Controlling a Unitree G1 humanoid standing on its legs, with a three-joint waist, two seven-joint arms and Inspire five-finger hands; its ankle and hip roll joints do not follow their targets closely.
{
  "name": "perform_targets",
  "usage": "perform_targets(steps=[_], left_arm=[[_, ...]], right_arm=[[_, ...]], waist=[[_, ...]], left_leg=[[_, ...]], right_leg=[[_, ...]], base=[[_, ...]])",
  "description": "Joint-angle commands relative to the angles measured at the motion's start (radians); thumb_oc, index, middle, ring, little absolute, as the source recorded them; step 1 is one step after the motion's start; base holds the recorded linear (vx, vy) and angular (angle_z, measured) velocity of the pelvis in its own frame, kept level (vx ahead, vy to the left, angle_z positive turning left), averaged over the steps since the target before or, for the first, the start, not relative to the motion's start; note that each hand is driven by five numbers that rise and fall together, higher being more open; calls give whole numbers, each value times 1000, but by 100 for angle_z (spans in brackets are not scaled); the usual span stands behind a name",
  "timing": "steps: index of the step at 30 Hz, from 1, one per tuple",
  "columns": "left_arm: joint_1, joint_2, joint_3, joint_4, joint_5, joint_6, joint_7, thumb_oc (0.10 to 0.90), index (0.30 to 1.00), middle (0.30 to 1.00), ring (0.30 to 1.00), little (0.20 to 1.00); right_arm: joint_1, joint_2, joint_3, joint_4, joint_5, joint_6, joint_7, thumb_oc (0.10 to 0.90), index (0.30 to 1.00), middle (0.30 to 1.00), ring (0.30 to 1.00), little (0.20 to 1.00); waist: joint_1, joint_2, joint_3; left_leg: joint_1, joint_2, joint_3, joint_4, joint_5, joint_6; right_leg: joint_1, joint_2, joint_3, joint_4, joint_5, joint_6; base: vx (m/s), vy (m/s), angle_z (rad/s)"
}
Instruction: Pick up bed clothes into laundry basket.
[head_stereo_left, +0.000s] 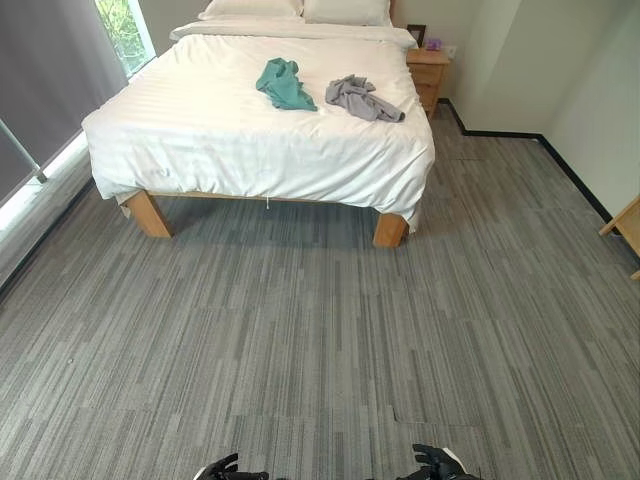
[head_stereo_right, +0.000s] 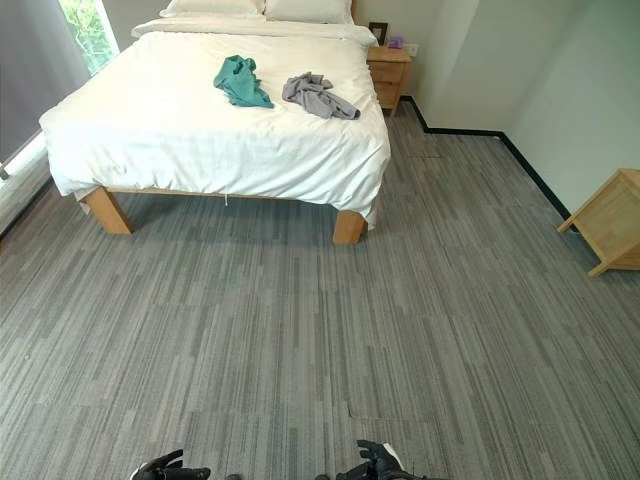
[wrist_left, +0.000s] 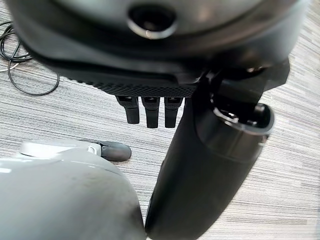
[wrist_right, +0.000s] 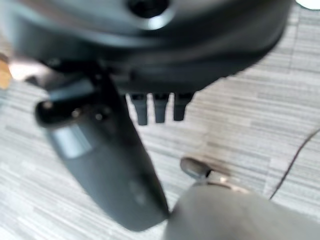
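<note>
Grey carpet (head_stereo_left: 320, 330) separates you from bed (head_stereo_left: 200, 130); teal garment (head_stereo_left: 284, 84) and grey garment (head_stereo_left: 362, 98) lie far ahead, left hand (wrist_left: 150, 112) and right hand (wrist_right: 160, 110) both relaxed, empty.

Both hands are dark, almost black. The left hand (wrist_left: 200, 165) has a smooth, rounded thumb and short, blocky fingers (wrist_left: 150, 112). The right hand (wrist_right: 107, 170) looks alike.
</note>
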Motion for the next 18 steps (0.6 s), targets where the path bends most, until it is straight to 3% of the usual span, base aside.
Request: perform_targets(steps=[1, 5, 7, 9, 12, 13, 14, 16, 17, 18], left_arm=[[-72, -3, 7, 45, 26, -36, 9, 800, 900, 900, 900, 900], [-73, 5, 20, 54, 15, -38, 12, 800, 900, 900, 900, 900], [-78, 13, 55, 60, -61, -30, 1, 800, 900, 900, 900, 900], [-104, 23, 55, 20, -115, -42, 0, 800, 900, 900, 900, 900], [-130, 35, 26, -162, -216, -74, 2, 800, 900, 900, 900, 900], [-128, 35, 24, -165, -216, -73, 3, 800, 900, 900, 900, 900], [-152, 63, -28, -297, -227, -88, -1, 800, 900, 900, 900, 900], [-162, 111, -38, -483, -240, -107, 22, 800, 900, 900, 900, 900], [-160, 111, -38, -486, -239, -106, 23, 800, 900, 900, 900, 900], [-157, 138, -44, -614, -222, -115, 38, 800, 900, 900, 900, 900]], right_arm=[[-6, 2, 51, -4, -6, 0, 14, 800, 900, 900, 900, 900], [-3, 0, 43, -23, 20, -4, 24, 800, 900, 900, 900, 900], [9, 2, -16, -115, 217, -29, 64, 800, 900, 900, 900, 900], [9, -14, -68, -174, 322, -56, 48, 800, 900, 900, 900, 900], [14, -54, -146, -362, 443, -100, 19, 800, 900, 900, 900, 900], [17, -54, -147, -365, 444, -99, 19, 800, 900, 900, 900, 900], [8, -81, -184, -443, 449, -133, -17, 800, 900, 900, 900, 900], [-12, -112, -201, -582, 416, -132, -38, 800, 900, 900, 900, 900], [-10, -112, -201, -585, 415, -131, -40, 800, 900, 900, 900, 900], [-9, -121, -214, -654, 412, -140, -59, 800, 900, 900, 900, 900]], waist=[[-5, -75, -4], [-8, -75, -6], [-17, -74, -12], [-32, -68, -13], [-48, -53, -11], [-46, -53, -11], [-54, -43, -14], [-55, -37, -15], [-55, -38, -16], [-53, -36, -16]], left_leg=[[-33, -30, -23, -1, -44, -2], [-29, -29, -17, -1, -46, -3], [-25, -26, -10, -1, -46, -6], [-18, -22, 2, -1, -48, -10], [-9, -18, 14, -1, -51, -13], [-8, -17, 15, -1, -52, -13], [-4, -17, 16, -1, -53, -13], [-10, -19, 13, -1, -41, -11], [-10, -19, 12, -1, -41, -11], [-11, -19, 10, -1, -40, -11]], right_leg=[[22, -133, -13, 13, -37, 130], [23, -131, -7, 12, -37, 129], [22, -130, -1, 9, -38, 129], [19, -127, 8, 9, -39, 130], [17, -124, 19, 10, -40, 133], [19, -124, 19, 10, -40, 133], [20, -125, 19, 11, -39, 135], [14, -129, 16, 14, -29, 135], [14, -129, 16, 14, -29, 135], [15, -130, 12, 16, -29, 135]], base=[[0, 0, 0], [0, 0, 0], [0, 0, 0], [4, 11, -2], [5, 24, -21], [7, 28, -20], [-18, 26, -8], [0, 0, 0], [1, 4, 4], [0, 0, 0]])
